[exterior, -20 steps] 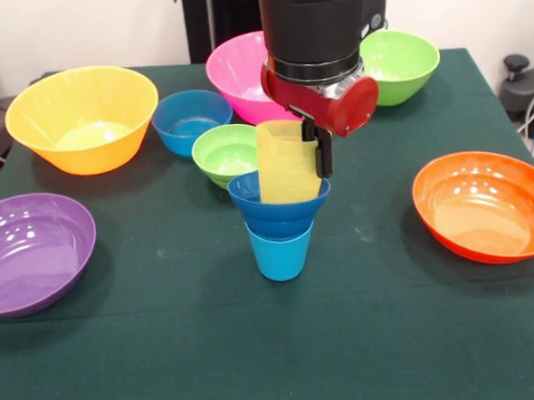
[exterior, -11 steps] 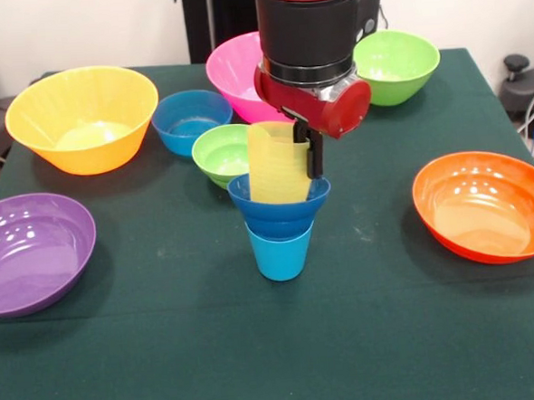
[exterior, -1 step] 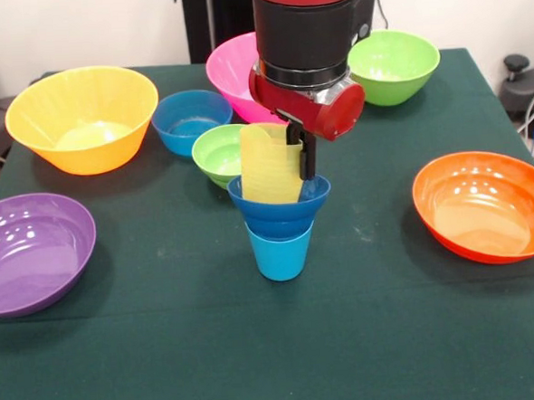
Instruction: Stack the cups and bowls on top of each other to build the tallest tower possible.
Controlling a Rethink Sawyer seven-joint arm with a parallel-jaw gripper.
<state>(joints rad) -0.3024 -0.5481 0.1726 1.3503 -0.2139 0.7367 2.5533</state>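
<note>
Gripper (exterior, -1 step: pixel 287 152): clamped on the ribbed yellow cup (exterior, -1 step: pixel 268 168), which tilts with its base inside the dark blue bowl (exterior, -1 step: pixel 279 206). That bowl sits on the upright light blue cup (exterior, -1 step: pixel 280 251) at the centre of the green table (exterior, -1 step: pixel 258 346). Lime green bowl (exterior, -1 step: pixel 223 153): just behind the stack. Light blue bowl (exterior, -1 step: pixel 190 120), pink bowl (exterior, -1 step: pixel 232 71), yellow-orange bowl (exterior, -1 step: pixel 82 118), purple bowl (exterior, -1 step: pixel 30 251), orange bowl (exterior, -1 step: pixel 485 205), green bowl (exterior, -1 step: pixel 395 65): spread around, apart.

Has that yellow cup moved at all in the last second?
Yes. The yellow cup slid left, toward the small green bowl, still inside the dark blue bowl.
</note>
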